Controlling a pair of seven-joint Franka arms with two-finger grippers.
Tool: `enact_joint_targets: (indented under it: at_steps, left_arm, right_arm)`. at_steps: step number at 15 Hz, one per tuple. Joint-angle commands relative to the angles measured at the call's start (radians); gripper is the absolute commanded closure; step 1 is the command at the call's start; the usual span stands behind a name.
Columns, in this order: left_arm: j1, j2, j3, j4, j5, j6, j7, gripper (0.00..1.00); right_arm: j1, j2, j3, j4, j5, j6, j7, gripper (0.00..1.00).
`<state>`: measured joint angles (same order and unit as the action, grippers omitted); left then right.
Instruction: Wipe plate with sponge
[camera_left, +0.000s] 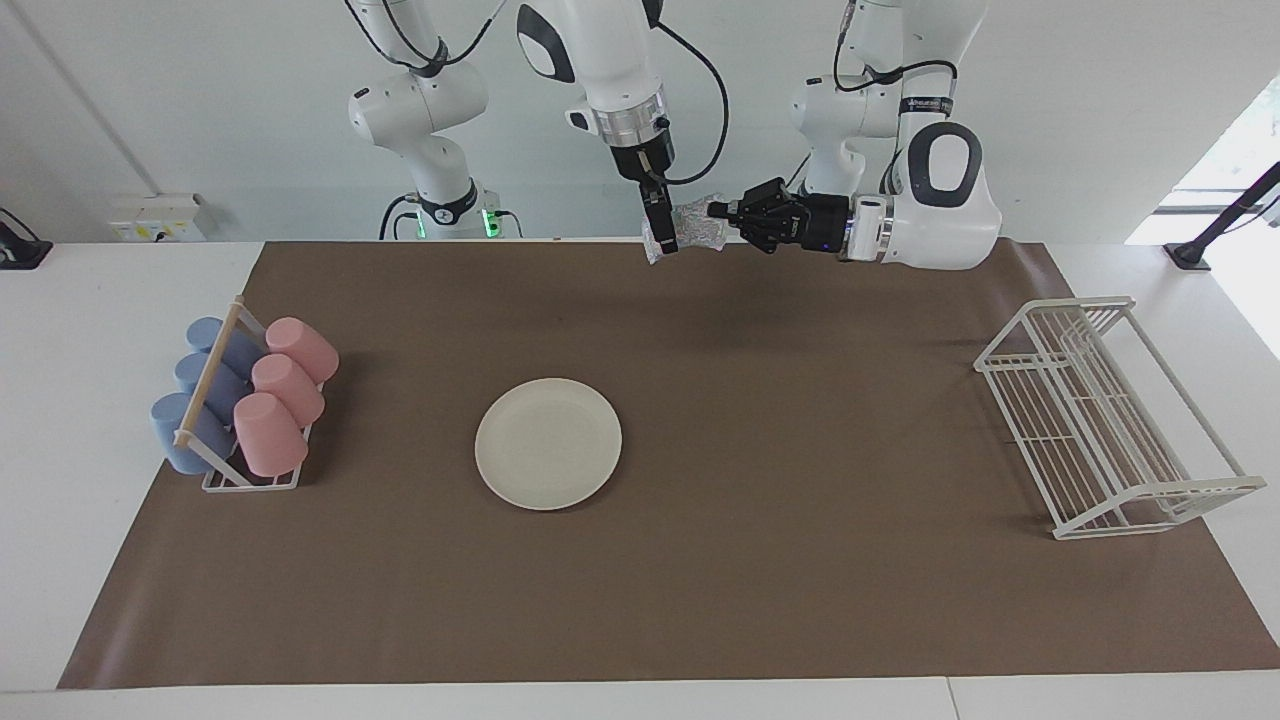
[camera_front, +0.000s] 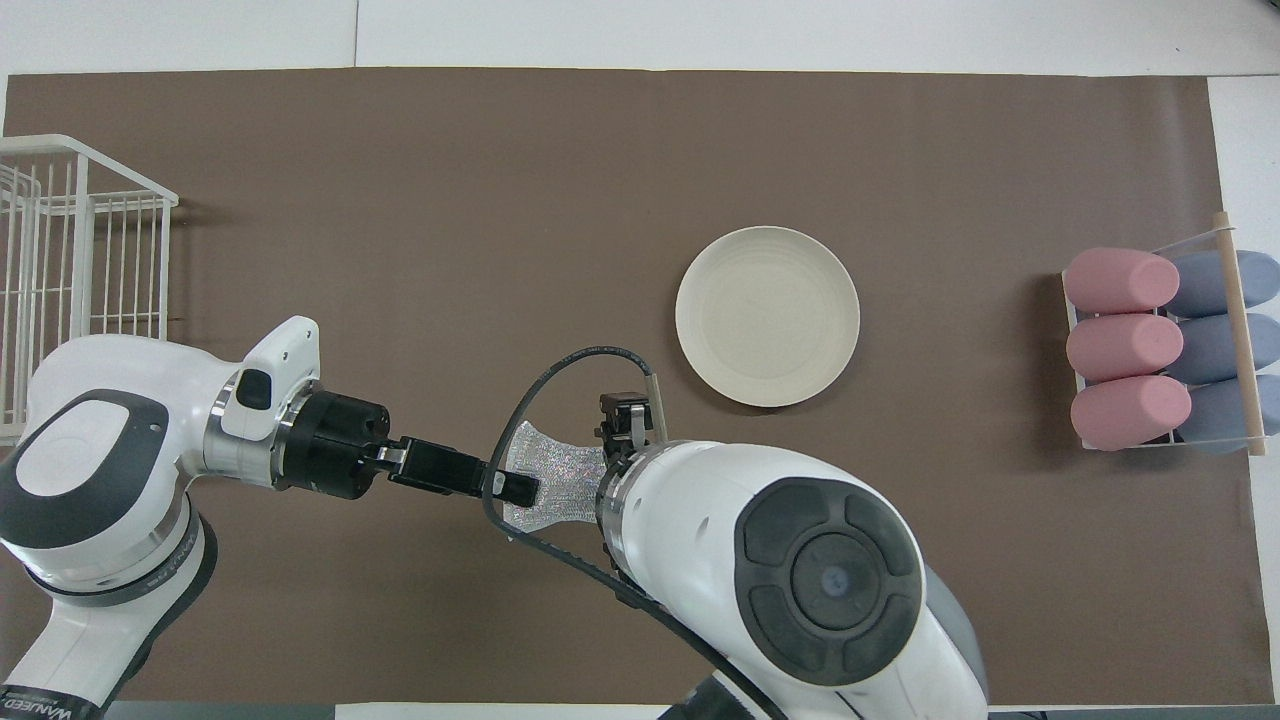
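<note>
The silvery speckled sponge (camera_left: 692, 224) hangs in the air between both grippers, over the brown mat's edge nearest the robots; it also shows in the overhead view (camera_front: 556, 478). My left gripper (camera_left: 718, 211) reaches in sideways and is shut on one end of it (camera_front: 520, 490). My right gripper (camera_left: 657, 236) points down and is open around the other end, partly hidden under its wrist in the overhead view (camera_front: 630, 425). The cream-white plate (camera_left: 548, 443) lies flat on the mat, farther from the robots than the grippers, with nothing on it (camera_front: 767, 315).
A rack of pink and blue cups (camera_left: 245, 400) stands toward the right arm's end of the table (camera_front: 1160, 350). A white wire dish rack (camera_left: 1100, 420) stands toward the left arm's end (camera_front: 70, 250). The brown mat (camera_left: 800, 560) covers the table.
</note>
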<state>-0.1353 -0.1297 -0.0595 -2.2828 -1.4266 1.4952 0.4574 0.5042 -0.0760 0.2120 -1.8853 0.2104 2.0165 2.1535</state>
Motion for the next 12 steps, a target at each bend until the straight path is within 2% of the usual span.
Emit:
enact_joint_targets:
  at_steps: [1, 2, 4, 5, 7, 12]
  left_arm:
    - [0.009, 0.007, 0.003, 0.006, -0.002, -0.024, 0.012, 1.0]
    - [0.009, 0.007, 0.003, 0.006, -0.002, -0.024, 0.012, 1.0]
    - [0.009, 0.007, 0.003, 0.006, -0.002, -0.026, 0.012, 1.0]
    - [0.009, 0.007, 0.004, 0.006, 0.0, -0.026, 0.012, 1.0]
    - [0.009, 0.007, 0.003, 0.006, 0.0, -0.026, 0.012, 1.0]
    - [0.006, 0.007, 0.004, 0.006, 0.0, -0.024, 0.01, 1.0]
  right_arm:
    - [-0.009, -0.01, 0.006, -0.002, 0.015, -0.012, 0.016, 0.09]
    - [-0.009, -0.01, 0.006, -0.002, 0.015, -0.007, 0.011, 0.32]
    - [-0.009, -0.008, 0.007, -0.002, 0.015, -0.001, 0.005, 0.92]
    - [-0.01, -0.008, 0.007, -0.002, 0.018, -0.001, 0.006, 1.0]
    - [-0.018, -0.005, 0.006, 0.0, 0.055, 0.005, 0.009, 1.0]
    - [-0.019, -0.007, 0.004, 0.0, 0.05, 0.004, 0.003, 1.0]
